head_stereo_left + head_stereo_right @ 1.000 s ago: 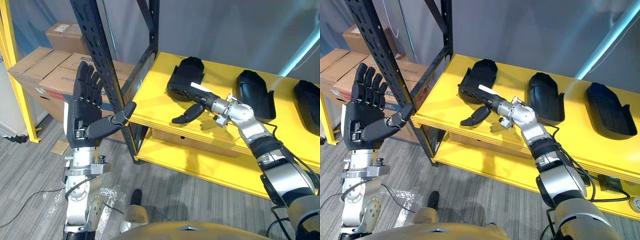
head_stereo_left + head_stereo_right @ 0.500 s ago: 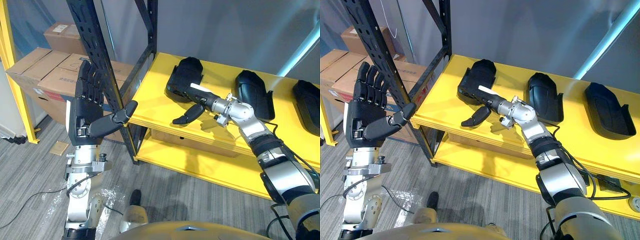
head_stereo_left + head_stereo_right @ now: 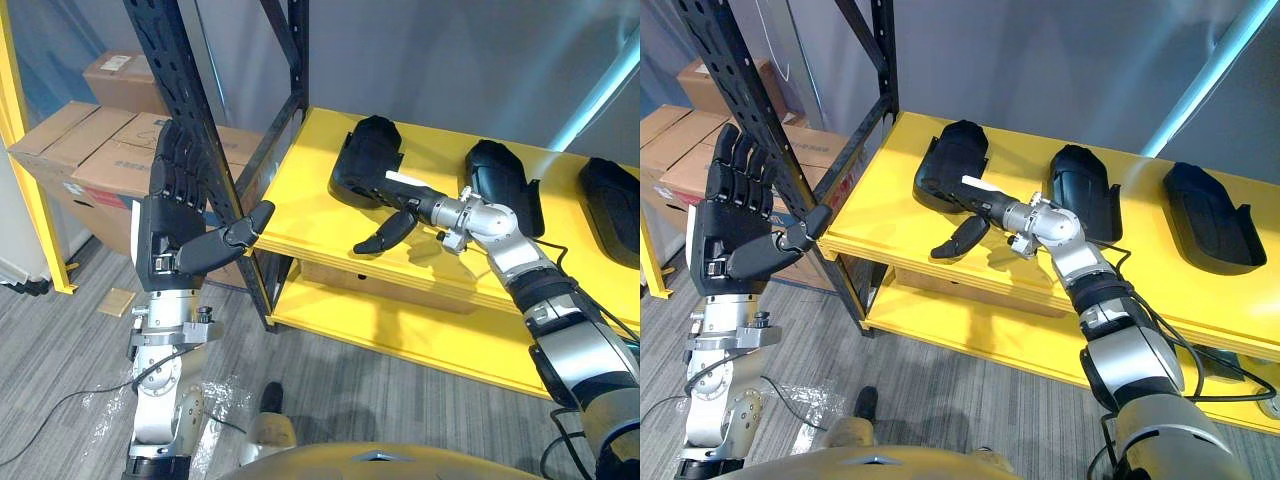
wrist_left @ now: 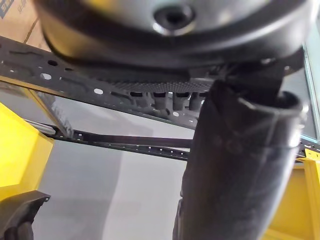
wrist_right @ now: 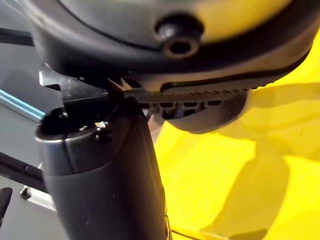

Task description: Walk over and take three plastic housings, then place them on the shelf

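So all three plastic housings (image 3: pixel 500 175) sit on the yellow shelf (image 3: pixel 300 215). The right hand (image 3: pixel 418 206) is open, fingers straight, right at the leftmost housing's (image 3: pixel 362 160) near end, crossing its long axis from the right. The left hand (image 3: pixel 170 222) is open too, well apart.

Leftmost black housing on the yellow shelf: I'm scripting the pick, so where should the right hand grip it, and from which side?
Likely its low near end, from the front of the yellow shelf: the leftmost housing domes up at the back, and the open right hand faces that end.
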### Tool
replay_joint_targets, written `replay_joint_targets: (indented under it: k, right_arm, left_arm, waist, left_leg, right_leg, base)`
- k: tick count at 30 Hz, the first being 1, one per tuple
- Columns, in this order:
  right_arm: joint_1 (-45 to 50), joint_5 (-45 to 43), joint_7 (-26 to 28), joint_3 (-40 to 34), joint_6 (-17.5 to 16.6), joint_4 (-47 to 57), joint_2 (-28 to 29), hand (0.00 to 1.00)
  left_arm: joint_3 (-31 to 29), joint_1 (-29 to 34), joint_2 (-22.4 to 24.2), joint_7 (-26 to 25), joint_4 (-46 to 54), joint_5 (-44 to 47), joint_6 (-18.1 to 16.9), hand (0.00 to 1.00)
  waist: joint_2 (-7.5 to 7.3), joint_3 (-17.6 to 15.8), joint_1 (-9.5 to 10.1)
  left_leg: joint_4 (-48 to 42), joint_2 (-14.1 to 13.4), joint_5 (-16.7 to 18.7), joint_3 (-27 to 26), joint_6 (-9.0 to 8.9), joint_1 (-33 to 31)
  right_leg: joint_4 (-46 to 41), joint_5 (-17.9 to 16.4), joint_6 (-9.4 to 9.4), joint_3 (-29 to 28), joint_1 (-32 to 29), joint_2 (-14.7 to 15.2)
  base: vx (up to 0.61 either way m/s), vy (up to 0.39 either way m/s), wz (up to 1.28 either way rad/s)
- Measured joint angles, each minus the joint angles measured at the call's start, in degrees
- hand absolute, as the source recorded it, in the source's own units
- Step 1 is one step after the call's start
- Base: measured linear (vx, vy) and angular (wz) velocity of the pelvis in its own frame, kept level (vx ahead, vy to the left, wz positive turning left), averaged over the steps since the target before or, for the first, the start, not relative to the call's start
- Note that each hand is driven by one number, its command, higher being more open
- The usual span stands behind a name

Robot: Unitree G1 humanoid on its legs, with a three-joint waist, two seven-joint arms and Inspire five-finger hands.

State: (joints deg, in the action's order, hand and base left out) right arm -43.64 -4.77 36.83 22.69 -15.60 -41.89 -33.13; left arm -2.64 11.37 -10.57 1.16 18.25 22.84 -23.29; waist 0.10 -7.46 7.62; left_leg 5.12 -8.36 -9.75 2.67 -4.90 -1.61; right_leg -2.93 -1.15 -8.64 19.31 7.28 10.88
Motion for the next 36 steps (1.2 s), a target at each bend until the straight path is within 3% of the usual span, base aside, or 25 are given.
replay_joint_targets:
  k: [9, 20, 26, 31, 36]
  right_arm:
    - [0.25, 0.0, 1.52, 0.83, 0.13, 0.11, -0.9, 1.0]
    - [0.18, -0.1, 1.03, 1.67, -0.64, 0.53, -0.99, 1.0]
    - [0.18, -0.08, -3.39, 2.89, -5.12, 0.54, -0.99, 1.0]
    - [0.1, -0.17, -6.6, 0.19, -5.46, 4.04, -1.35, 1.0]
    - [-1.07, -1.29, -8.98, -4.09, -6.46, 13.62, -7.07, 1.0]
  left_arm:
    - [0.02, 0.2, 1.0, -0.46, 0.2, -0.01, 0.0, 1.0]
    - [1.91, 0.2, -0.85, -0.95, 0.19, -0.04, 0.05, 1.0]
    - [1.89, 0.22, -0.77, -1.43, -0.05, -0.03, 0.04, 1.0]
    - [1.69, 0.22, -0.26, -1.45, -0.04, 0.31, -0.05, 1.0]
    - [1.57, 0.23, 1.16, -1.84, -0.04, 1.4, -0.77, 1.0]
  waist:
    - [0.93, 0.57, -0.18]
    - [0.27, 0.66, 0.08]
    - [-0.36, 0.52, 0.13]
    - [-0.31, 0.54, -0.28]
    - [-0.24, 0.54, -1.1]
  left_leg:
    - [0.0, -0.04, -0.06, 0.02, -0.55, 0.05]
    - [0.0, -0.1, 0.31, -0.13, 0.15, -0.05]
    - [-0.01, -0.06, 0.08, -0.3, -0.16, 0.0]
    - [0.0, -0.08, -0.61, -0.3, -1.2, 0.13]
    - [0.0, -0.19, -0.64, -0.54, -1.53, 0.14]
  right_leg:
    - [-0.5, -0.41, 0.41, 0.0, -0.2, 0.06]
    - [-0.21, -0.35, 0.34, -0.17, -0.16, 0.0]
    - [-0.08, -0.3, 0.3, -0.22, -0.16, 0.01]
    - [-0.27, -0.31, 0.3, -0.29, -0.19, 0.05]
    - [-1.03, -0.33, 0.29, -0.84, -0.85, 0.11]
  base:
    - [0.0, 0.0, 0.0]
    - [0.0, 0.0, 0.0]
    - [0.0, 0.0, 0.0]
    - [0.0, 0.0, 0.0]
    - [-0.04, -0.008, -0.04]
